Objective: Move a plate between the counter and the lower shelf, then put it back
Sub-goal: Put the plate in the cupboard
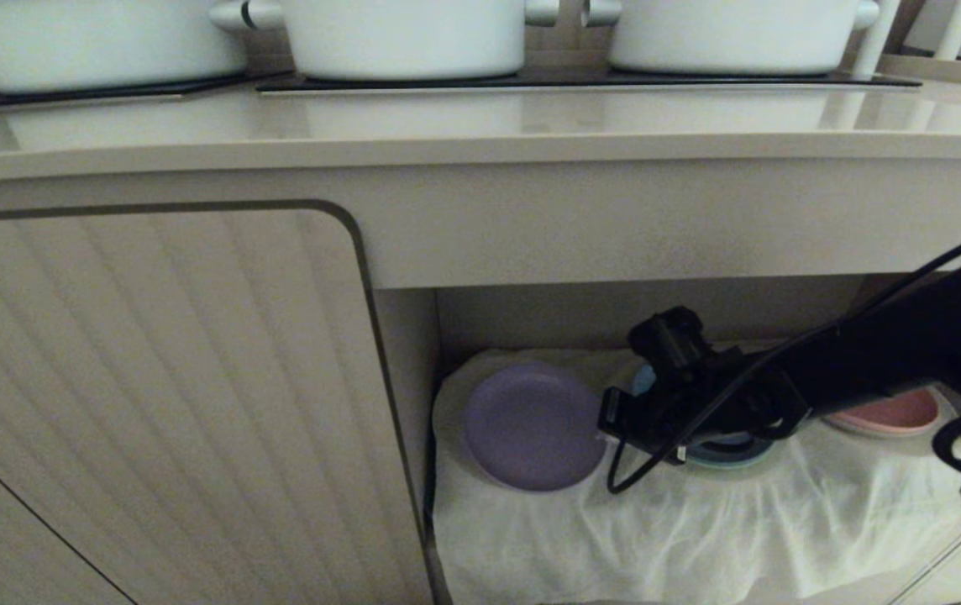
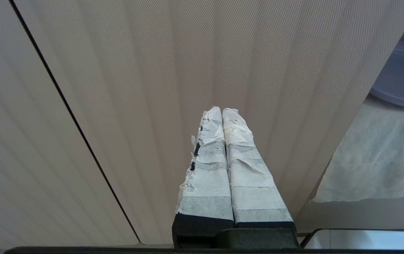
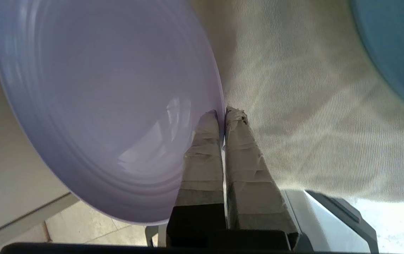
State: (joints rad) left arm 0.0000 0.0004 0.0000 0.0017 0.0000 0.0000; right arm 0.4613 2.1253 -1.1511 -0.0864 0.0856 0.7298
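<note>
Plate: you have the lavender plate (image 1: 533,426) inside the lower shelf (image 1: 648,315), at its left end, near the left wall. It is round, so no long axis. In the head view its face tips up and toward you, the far rim higher than the near one; whether the near rim still touches the cloth (image 1: 682,529) you cannot tell.
Right tool: your right tool (image 3: 222,113) is clamped on the plate's right rim. In the right wrist view one taped finger lies over the inner face and the other behind the edge, jaws almost together.
Right arm: it reaches in from the right, roughly level, across the front of the blue plate (image 1: 728,454), which it mostly hides. The wrist points left toward the lavender plate.
Neighbours: the pink plate (image 1: 888,413) sits at the right end of the shelf, well apart from the lavender one.
Left tool: your left tool (image 2: 222,112) is parked with its taped fingers pressed together, holding nothing, facing the ribbed cabinet door (image 2: 152,88).
Table: the beige table (image 1: 480,126) above carries white pots (image 1: 405,38) on black panels (image 1: 581,80).
</note>
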